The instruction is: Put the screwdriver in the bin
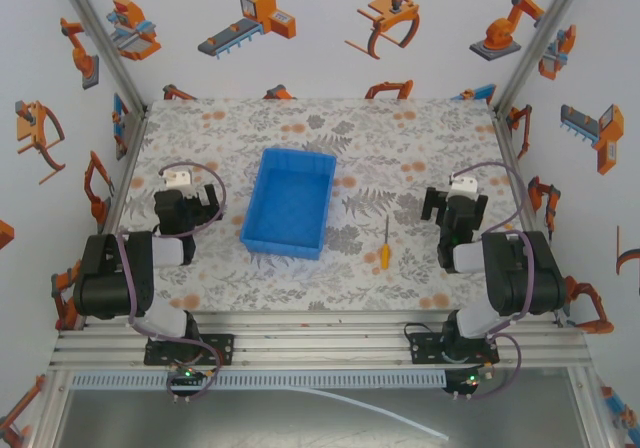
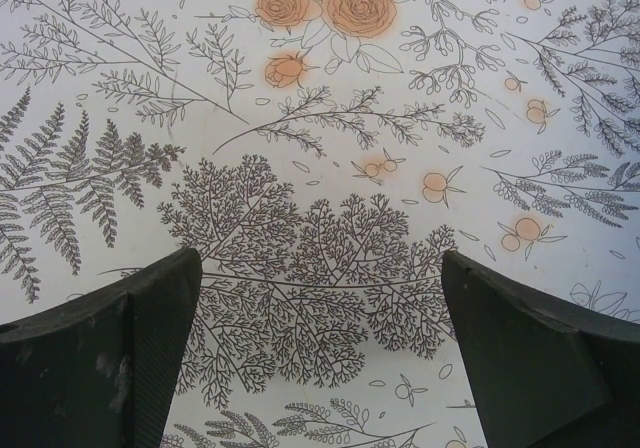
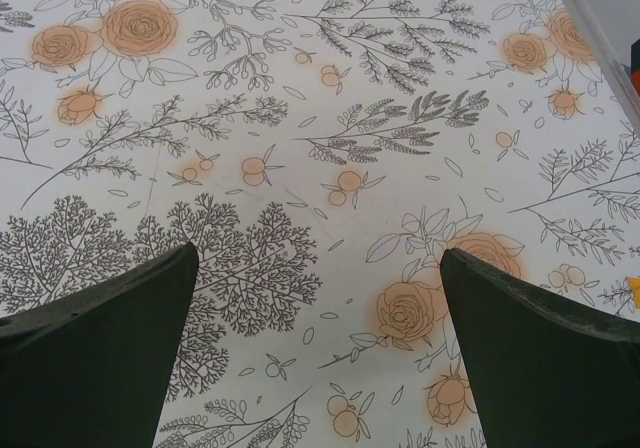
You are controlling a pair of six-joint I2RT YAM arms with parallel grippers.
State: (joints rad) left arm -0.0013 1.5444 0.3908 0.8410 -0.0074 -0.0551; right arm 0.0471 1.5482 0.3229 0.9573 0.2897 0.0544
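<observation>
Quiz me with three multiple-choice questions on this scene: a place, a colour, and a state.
1. Relative to the bin, the screwdriver lies: A inside it; B on the table to its right; C to its left.
2. The bin is: A red; B blue; C green.
3. The left arm's jaws are: A open and empty; B shut on the screwdriver; C shut on the bin.
Answers: B, it lies on bare table; B, its walls are blue; A, table shows between them.

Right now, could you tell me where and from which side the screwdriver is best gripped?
Probably the orange-yellow handle of the screwdriver, from above with the open right gripper, jaws closing across it. It lies flat, handle at the near end, and the handle is thicker than the shaft.
</observation>
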